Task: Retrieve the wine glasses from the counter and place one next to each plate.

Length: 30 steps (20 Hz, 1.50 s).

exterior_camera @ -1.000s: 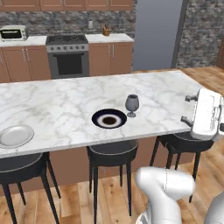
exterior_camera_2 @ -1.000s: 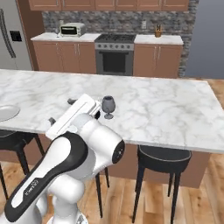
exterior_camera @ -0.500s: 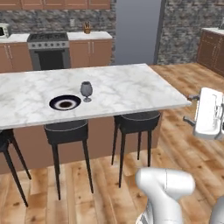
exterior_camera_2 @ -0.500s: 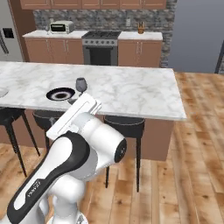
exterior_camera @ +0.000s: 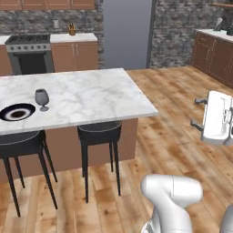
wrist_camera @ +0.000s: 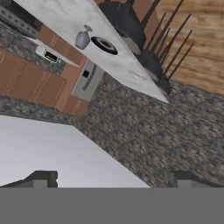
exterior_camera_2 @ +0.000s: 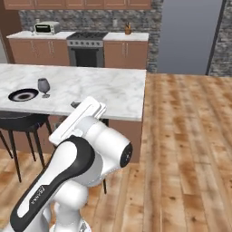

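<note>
One wine glass (exterior_camera: 42, 98) stands beside the dark plate (exterior_camera: 17, 112) on the marble island (exterior_camera: 91, 98). The tool (wrist_camera: 109, 177) hangs empty, fingers spread wide. While the base travels, the raised arm risks clipping the island's corner or a stool (exterior_camera: 99, 133).

1. You can read no words, numbers or signs in these pictures except the name FRANKA on the arm.
2. The small oven (exterior_camera_2: 47, 28) on the back tabletop has no label that you can make out.
3. The stove (exterior_camera_2: 86, 49) front is too blurry to read.
</note>
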### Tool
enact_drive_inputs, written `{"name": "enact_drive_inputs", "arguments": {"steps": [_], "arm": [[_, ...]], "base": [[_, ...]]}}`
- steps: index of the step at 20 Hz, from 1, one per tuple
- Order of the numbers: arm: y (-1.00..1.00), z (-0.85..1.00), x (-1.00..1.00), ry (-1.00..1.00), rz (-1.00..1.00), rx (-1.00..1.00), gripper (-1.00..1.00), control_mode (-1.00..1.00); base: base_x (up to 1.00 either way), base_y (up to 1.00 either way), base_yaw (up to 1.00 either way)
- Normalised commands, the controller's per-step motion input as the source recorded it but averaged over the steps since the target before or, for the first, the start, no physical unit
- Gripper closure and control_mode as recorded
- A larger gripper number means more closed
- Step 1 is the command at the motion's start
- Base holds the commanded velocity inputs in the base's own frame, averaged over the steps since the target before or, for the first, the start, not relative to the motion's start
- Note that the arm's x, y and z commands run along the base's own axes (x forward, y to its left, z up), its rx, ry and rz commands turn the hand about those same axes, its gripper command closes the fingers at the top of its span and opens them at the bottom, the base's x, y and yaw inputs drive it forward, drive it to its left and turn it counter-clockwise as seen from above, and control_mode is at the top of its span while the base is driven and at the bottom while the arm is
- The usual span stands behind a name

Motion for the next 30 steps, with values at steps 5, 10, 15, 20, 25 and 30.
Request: {"name": "enact_drive_inputs", "arguments": {"steps": [5,10,15,20,25,30], "arm": [[0.0,0.0,0.0,0.0,0.0,0.0,-1.0,1.0],[0.0,0.0,0.0,0.0,0.0,0.0,-1.0,1.0],[0.0,0.0,0.0,0.0,0.0,0.0,-1.0,1.0],[0.0,0.0,0.0,0.0,0.0,0.0,-1.0,1.0],[0.0,0.0,0.0,0.0,0.0,0.0,-1.0,1.0],[0.0,0.0,0.0,0.0,0.0,0.0,-1.0,1.0]], "base": [[0.35,-1.0,0.0],[0.51,-1.0,0.0],[0.86,-1.0,0.0],[1.0,-1.0,0.0],[1.0,-0.83,0.03],[1.0,-0.12,0.04]]}}
